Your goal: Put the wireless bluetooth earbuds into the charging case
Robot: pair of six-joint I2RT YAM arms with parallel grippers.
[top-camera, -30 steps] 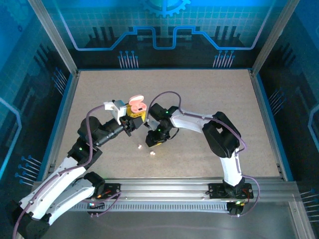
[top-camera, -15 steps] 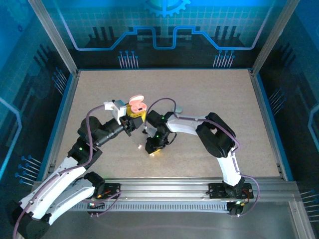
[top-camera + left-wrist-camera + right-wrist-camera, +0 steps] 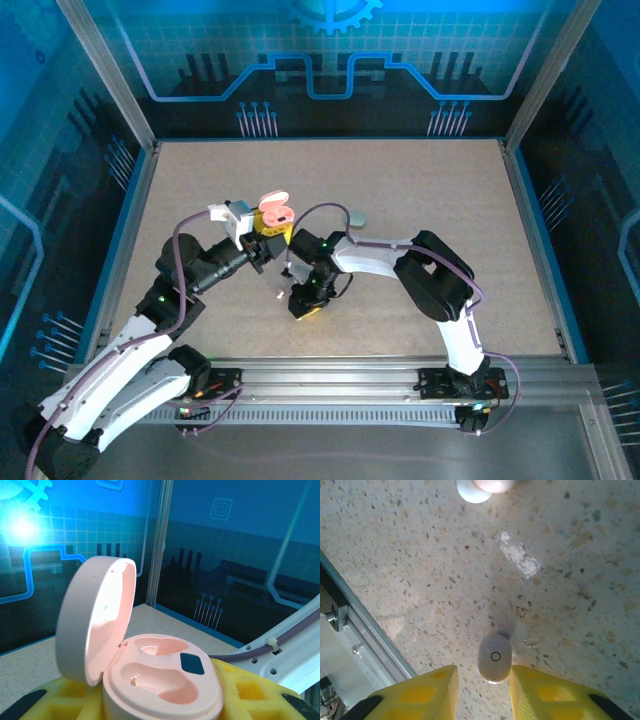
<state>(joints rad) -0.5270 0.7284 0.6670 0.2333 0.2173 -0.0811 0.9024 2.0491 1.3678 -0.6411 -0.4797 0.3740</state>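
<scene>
Pickup of a white earbud (image 3: pixel 495 658) seems in hand: right gripper (image 3: pixel 306 304) straddles it on the table (image 3: pixel 580 580), jaws spread. Left gripper (image 3: pixel 268 232), just left of centre, pinches the open pink charging case (image 3: pixel 160 680). Next move probably calls for a gentle, centred squeeze.

Left arm (image 3: pixel 150 310): elbow bent, reaching inward. Left gripper (image 3: pixel 267 236): yellow fingers (image 3: pixel 245 695) clamped on charging case (image 3: pixel 165 680).
Right arm (image 3: pixel 440 280): folded, reaching left. Right gripper (image 3: pixel 305 303): pointing down, fingers (image 3: pixel 545 695) parted.
</scene>
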